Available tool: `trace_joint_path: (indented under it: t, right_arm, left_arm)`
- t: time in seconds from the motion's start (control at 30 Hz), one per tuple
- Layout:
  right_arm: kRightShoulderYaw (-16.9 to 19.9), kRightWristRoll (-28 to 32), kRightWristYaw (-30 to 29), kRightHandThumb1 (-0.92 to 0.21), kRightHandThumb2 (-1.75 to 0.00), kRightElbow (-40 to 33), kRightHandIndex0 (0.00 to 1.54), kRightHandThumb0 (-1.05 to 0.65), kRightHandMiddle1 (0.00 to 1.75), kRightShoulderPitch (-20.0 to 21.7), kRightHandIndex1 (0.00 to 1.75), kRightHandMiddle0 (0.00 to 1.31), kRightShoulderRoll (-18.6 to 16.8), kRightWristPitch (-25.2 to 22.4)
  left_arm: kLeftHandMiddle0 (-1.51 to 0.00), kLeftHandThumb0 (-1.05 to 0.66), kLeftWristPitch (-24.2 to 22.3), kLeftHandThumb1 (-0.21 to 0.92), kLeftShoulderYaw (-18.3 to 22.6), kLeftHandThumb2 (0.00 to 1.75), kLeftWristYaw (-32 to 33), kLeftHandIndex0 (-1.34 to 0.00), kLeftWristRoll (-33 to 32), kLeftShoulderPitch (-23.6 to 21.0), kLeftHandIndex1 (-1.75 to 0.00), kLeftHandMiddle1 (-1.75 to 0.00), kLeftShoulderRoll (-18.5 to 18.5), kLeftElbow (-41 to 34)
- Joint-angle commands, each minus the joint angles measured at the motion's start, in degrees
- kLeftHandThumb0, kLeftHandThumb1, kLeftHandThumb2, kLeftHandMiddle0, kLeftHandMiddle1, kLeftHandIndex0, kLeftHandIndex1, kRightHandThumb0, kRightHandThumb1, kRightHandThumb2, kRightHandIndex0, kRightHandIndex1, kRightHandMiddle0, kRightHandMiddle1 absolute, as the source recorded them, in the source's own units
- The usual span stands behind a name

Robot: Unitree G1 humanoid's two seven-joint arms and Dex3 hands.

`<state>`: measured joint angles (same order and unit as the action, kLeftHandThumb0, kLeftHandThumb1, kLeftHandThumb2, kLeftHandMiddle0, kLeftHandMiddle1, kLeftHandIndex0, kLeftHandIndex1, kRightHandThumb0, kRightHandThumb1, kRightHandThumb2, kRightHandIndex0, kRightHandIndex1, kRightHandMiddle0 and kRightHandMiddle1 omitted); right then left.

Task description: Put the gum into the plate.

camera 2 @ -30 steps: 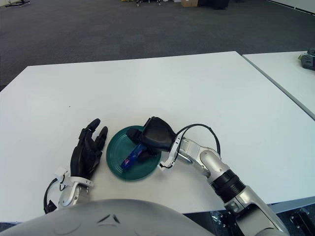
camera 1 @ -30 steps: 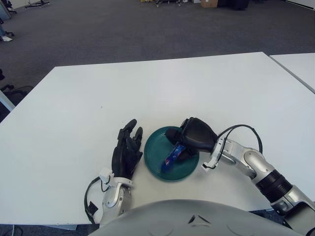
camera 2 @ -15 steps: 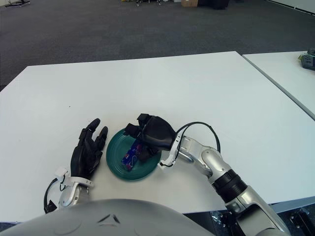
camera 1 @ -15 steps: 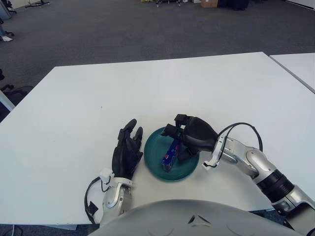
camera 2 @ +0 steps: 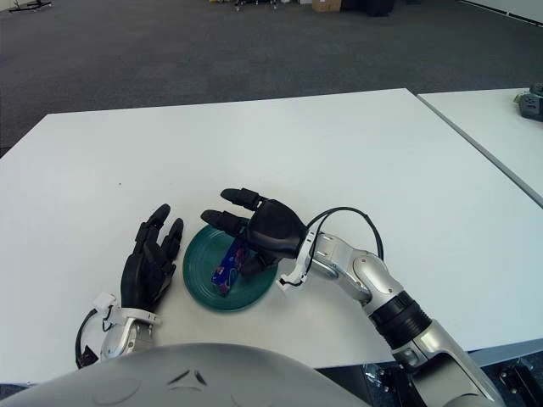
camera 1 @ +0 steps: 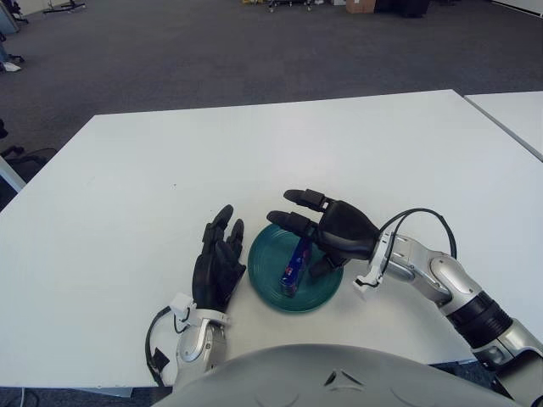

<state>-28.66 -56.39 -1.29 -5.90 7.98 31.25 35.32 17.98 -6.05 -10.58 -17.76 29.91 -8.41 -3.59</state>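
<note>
Left eye view: white table (camera 1: 339, 144), second white table (camera 1: 517, 110) at far right, dark grey carpet (camera 1: 212, 51) beyond. Blue gum (camera 1: 294, 264) lying inside green plate (camera 1: 271, 284) near table's front edge, long axis running from near-left to far-right, far end toward right hand. Right hand (camera 1: 327, 231) above plate's far-right side, fingers (camera 1: 299, 197) spread wide, nothing held; left hand (camera 1: 219, 263) just left of plate, fingers extended, empty.

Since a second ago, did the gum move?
Yes. The gum was propped up in the right hand; now it lies flatter in the green plate, a little nearer the plate's far rim. The hand's fingers have opened.
</note>
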Motion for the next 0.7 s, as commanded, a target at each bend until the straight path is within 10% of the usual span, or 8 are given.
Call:
trace_joint_path:
  t: [0.0,0.3,0.67]
  right_arm:
    - [0.89,1.01,0.48,-0.92,-0.98,-1.11,0.00,-1.05,0.00,0.25,0.00,0.00,0.03,0.01]
    - [2.90,4.28,2.23,-0.92,-0.97,-2.92,0.00,-1.05,0.00,-0.84,0.00,0.00,-0.01,-1.15]
    - [7.15,29.19,13.68,-0.92,-0.88,-5.93,0.00,-1.05,0.00,-6.64,0.00,0.00,-8.33,-15.70]
  left_arm:
    - [-0.22,-0.97,-0.58,0.92,0.60,1.06,-0.46,0.00,-0.94,0.46,-0.48,0.00,-0.29,1.24]
    - [-0.20,-0.96,-0.31,0.92,0.67,1.03,-0.33,0.00,-0.96,0.60,-0.49,0.00,-0.19,1.20]
    - [-0.20,-0.96,-2.39,0.92,1.50,0.93,-1.28,0.00,-6.44,1.53,-0.70,0.00,-1.45,0.78]
